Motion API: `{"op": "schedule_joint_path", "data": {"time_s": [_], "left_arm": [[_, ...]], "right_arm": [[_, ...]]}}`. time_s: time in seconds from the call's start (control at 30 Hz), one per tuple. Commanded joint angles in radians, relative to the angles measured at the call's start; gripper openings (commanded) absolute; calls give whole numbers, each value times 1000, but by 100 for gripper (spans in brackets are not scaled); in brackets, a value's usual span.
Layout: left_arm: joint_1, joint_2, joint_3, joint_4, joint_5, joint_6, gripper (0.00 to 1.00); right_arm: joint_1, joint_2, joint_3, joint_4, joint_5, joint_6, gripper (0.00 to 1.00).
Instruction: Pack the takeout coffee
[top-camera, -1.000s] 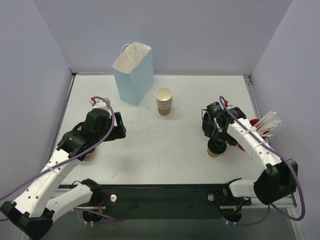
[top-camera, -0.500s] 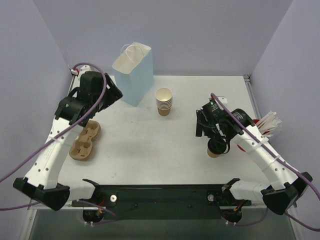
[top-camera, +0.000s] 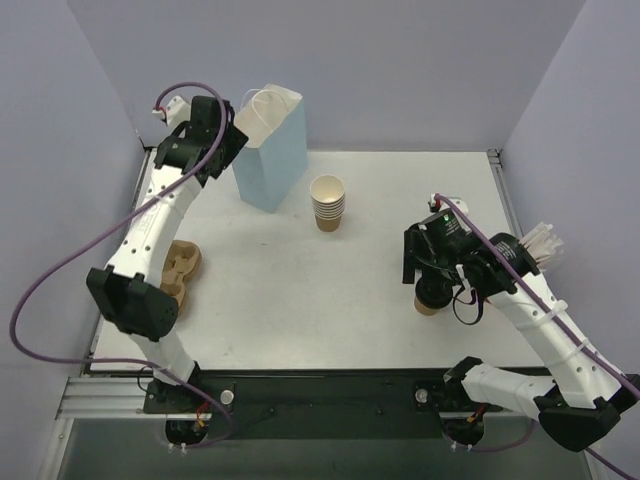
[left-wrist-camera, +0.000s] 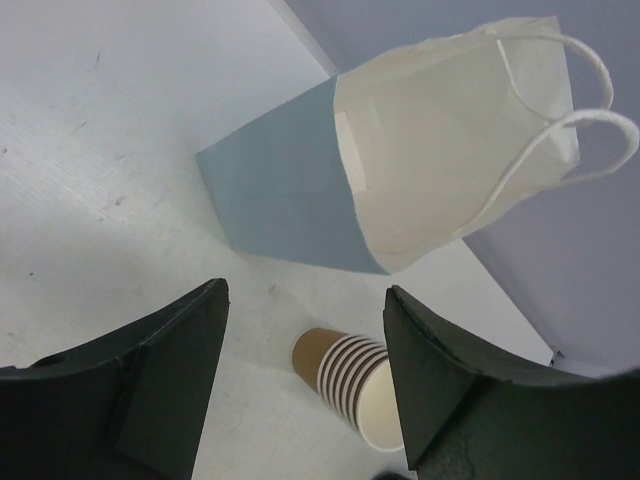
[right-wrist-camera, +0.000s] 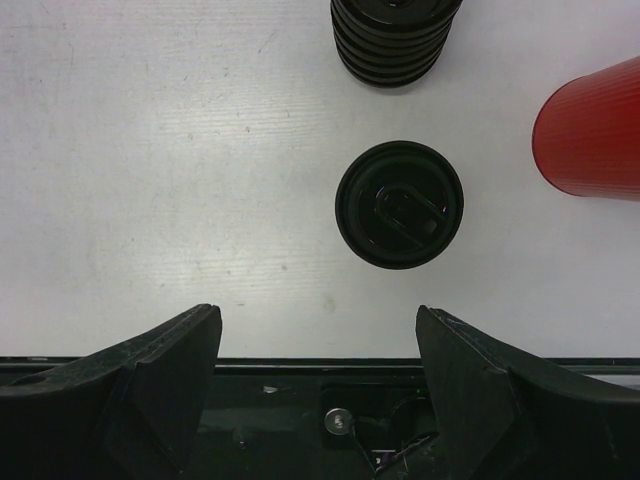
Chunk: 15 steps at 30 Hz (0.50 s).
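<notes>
The takeout coffee, a tan cup under a round black lid, stands on the table at the right. In the top view it is partly hidden under my right gripper. That gripper is open and empty, held above the cup and a little to its near side. My left gripper is open and empty, raised at the back left beside the light-blue paper bag. In the left wrist view the gripper looks down at the bag, whose white mouth stands open.
A stack of lidless tan cups stands mid-table, right of the bag, and also shows in the left wrist view. A stack of black lids and a red cup stand close to the coffee. A brown cup carrier lies at left.
My left arm has swung from over the cup carrier at the front left up to the back left beside the bag. My right gripper has stayed over the lidded cup, rising and turning.
</notes>
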Motion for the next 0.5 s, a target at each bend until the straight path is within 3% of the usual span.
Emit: {"op": "schedule_joint_path", "data": {"time_s": [0.0,0.2,0.47], "left_arm": [[19,112,142,104,4,-57,73],[39,272,306,8,18,-55,72],[61,295,311,-32,38,-29,49]], "right_arm": [[10,-18,-5,-67,6,-22,80],[13,-21,-5,-81,26,-22,80],[13,20,47,-92,55,-45,80]]}}
